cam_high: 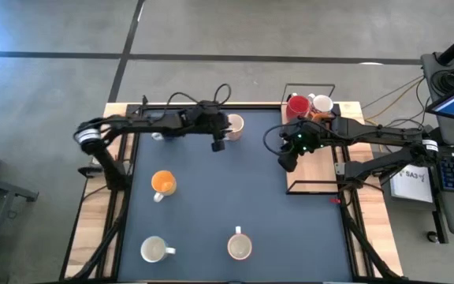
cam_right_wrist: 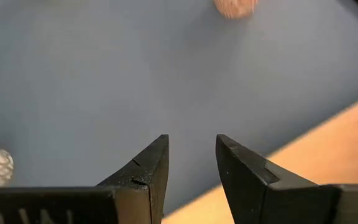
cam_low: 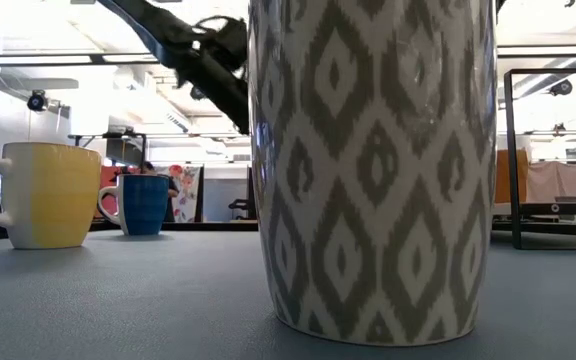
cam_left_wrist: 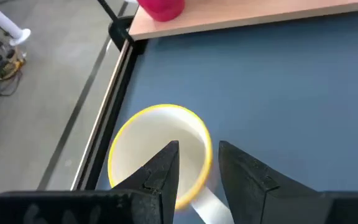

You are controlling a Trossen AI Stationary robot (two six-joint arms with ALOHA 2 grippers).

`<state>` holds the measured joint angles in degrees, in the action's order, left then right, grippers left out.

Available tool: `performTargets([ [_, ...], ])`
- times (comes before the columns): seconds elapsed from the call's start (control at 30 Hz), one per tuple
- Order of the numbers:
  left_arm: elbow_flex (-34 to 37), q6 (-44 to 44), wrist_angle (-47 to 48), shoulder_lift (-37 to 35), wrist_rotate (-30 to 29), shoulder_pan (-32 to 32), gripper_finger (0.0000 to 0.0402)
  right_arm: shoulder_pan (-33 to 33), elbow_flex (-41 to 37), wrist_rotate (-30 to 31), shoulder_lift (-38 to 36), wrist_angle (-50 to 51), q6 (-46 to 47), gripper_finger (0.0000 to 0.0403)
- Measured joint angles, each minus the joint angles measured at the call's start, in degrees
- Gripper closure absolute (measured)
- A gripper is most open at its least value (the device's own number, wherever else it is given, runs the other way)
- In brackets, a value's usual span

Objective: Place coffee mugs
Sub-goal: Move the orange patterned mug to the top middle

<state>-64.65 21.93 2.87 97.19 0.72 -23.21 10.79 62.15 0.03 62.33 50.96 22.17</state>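
Observation:
My left gripper (cam_left_wrist: 197, 148) reaches over the table's far middle and hangs part open above a yellow mug with a white inside (cam_left_wrist: 160, 155), seen from above as a cream mug (cam_high: 235, 125). My right gripper (cam_right_wrist: 191, 140) hangs open over the mat beside the wooden board (cam_high: 314, 158), with nothing between its fingers. An orange mug (cam_high: 162, 183) and two pale mugs (cam_high: 154, 249) (cam_high: 239, 246) stand on their bases on the mat. A blue mug (cam_low: 143, 205) stands farther back. A red mug (cam_high: 296, 106) and a white one (cam_high: 322, 102) stand on the board. My left gripper has its two fingers above the yellow mug's rim, one finger (cam_left_wrist: 166, 165) over the inside of the cup and the other outside. The fingers slant down from the table's left. The mug stays upright, its white handle (cam_left_wrist: 207, 205) toward the gripper; its base is on the mat.
A tall grey-and-white patterned mug (cam_low: 373, 170) stands close in front of the low camera and hides the table's middle. A black wire frame (cam_high: 310, 87) borders the board. The mat's middle (cam_high: 235, 189) lies bare between the mugs.

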Motion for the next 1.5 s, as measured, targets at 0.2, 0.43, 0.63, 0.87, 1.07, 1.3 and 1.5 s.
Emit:
performTargets([
  [0.2,-4.71,-1.67,0.15,6.23,4.71,-0.98,0.0306,0.0,0.0,0.01,0.0,4.46,0.81,0.0282],
  [0.43,-7.18,-4.04,0.92,10.44,3.8,-1.28,0.0306,0.0,0.0,0.0,0.0,5.91,0.36,0.028],
  [0.63,-8.28,-9.2,0.65,11.9,3.04,-1.98,0.0307,0.0,0.0,0.0,0.0,5.82,-0.34,0.0284],
  [0.87,-9.49,-10.19,1.68,13.54,4.18,-1.96,0.0369,0.0,0.0,0.0,0.0,5.81,-2.23,0.0282],
  [1.07,-11.16,-6.64,2.6,13.72,8.05,-1.94,0.0384,0.0,0.0,0.0,0.0,5.81,-2.67,0.0283],
  [1.3,-14.37,6.32,8.54,13.72,17.29,-1.93,0.0395,0.0,0.0,0.0,0.0,5.81,-2.88,0.0286],
  [1.5,-16.91,16.06,14.57,13.7,20.02,-1.98,0.039,0.0,0.0,0.0,0.0,5.81,-2.9,0.0287],
])
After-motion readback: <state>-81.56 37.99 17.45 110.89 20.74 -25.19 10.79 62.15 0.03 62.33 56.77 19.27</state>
